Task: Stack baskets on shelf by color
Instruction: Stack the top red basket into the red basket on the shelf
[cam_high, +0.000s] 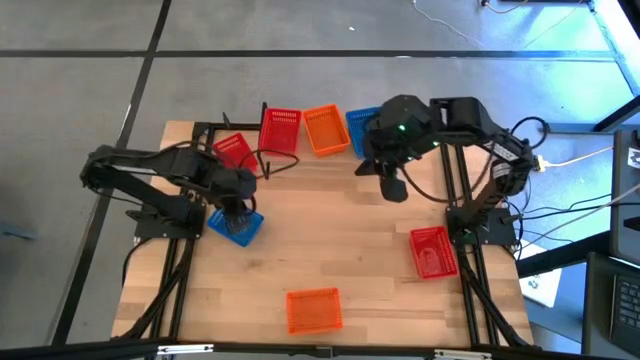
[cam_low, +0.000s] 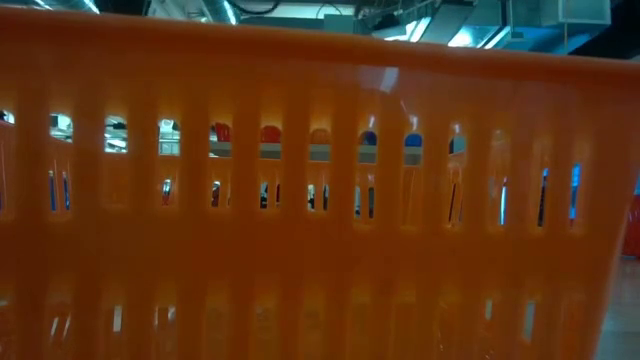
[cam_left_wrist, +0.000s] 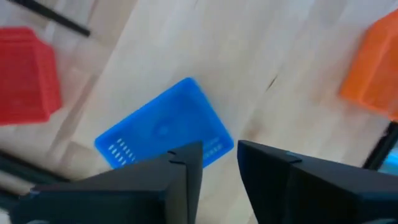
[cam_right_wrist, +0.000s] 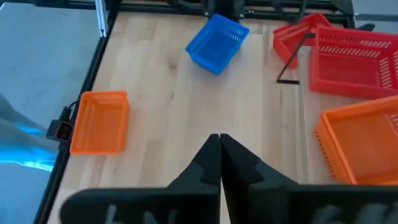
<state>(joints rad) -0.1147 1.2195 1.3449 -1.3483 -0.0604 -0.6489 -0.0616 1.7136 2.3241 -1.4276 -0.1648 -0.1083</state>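
Table (cam_high: 330, 240), light wood. Shelf (cam_high: 340, 160) along far edge, carrying three baskets side by side: red (cam_high: 281, 128), orange (cam_high: 325, 130), blue (cam_high: 362, 125) partly under the right arm.

Seven baskets counted from above: three red, two orange, two blue. Loose on table: red (cam_high: 232, 150), red (cam_high: 433, 250), orange (cam_high: 313, 308), blue (cam_high: 236, 225).

Left gripper (cam_high: 238, 208) directly over that blue basket, fingers parted, holding nothing. Right gripper (cam_high: 392, 187) pressed closed, empty.

Orange basket wall (cam_low: 320, 200) blocks the low view.

Red, blue and orange baskets on a pale wood bench

Baskets: slotted mesh sides; red (cam_high: 281, 129), orange (cam_high: 325, 130) and blue (cam_high: 362, 124) on the shelf (cam_high: 300, 160); also blue (cam_high: 236, 225), red (cam_high: 433, 251), orange (cam_high: 314, 309). Bench (cam_high: 330, 230): light planks. Arms: dark.
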